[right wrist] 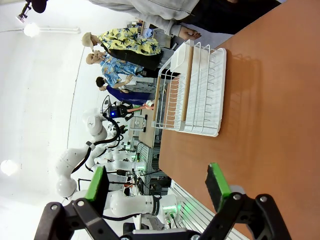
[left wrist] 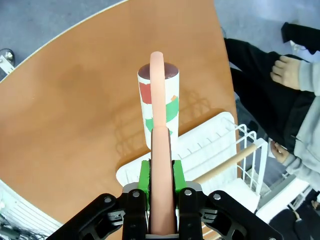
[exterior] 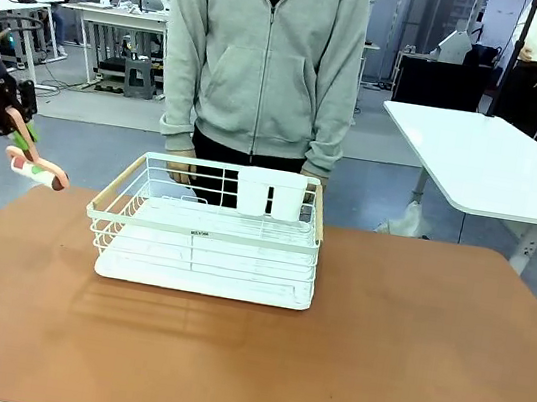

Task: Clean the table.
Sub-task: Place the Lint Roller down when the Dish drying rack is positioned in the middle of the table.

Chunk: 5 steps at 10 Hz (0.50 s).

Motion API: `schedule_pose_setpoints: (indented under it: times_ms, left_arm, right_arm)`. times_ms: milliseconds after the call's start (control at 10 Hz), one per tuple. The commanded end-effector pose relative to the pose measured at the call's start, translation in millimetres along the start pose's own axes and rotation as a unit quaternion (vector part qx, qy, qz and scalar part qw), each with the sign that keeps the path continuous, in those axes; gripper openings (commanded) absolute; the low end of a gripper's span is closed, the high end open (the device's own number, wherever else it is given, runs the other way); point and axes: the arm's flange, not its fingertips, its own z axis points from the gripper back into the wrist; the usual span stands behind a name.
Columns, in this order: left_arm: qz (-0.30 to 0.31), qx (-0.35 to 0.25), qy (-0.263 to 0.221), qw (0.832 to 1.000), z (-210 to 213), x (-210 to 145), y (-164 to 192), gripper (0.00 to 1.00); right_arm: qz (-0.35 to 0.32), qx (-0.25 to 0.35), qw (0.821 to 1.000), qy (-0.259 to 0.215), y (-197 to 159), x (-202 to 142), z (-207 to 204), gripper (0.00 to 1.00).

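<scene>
Two grippers: left gripper (left wrist: 161, 172) clamped on pink-handled lint roller (left wrist: 159, 107) above table (exterior: 407, 353); right gripper (right wrist: 157, 182) wide open, empty.

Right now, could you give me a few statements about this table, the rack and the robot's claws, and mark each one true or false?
1. The left claw is shut on a lint roller. True.
2. The white wire rack is full of dishes. False: only a white cup holder sits at its far side.
3. The right claw is shut. False: its jaws stand open with nothing between them.
4. A person in a grey hoodie stands behind the rack. True.
5. The roller lies flat on the table. False: it hangs in the air.
</scene>
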Motion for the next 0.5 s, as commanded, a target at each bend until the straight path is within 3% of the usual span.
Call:
schedule_pose_setpoints:
  times_ms: [0,400]
  left_arm:
    - [-0.002,-0.029,0.012,0.999,-15,10,3,0.21]
    - [0.03,-0.021,0.029,0.999,-43,24,2,0.21]
  right_arm:
    - [0.003,0.007,1.0,-0.005,3,0,-1,1.0]
    - [0.003,0.007,1.0,-0.005,3,0,-1,1.0]
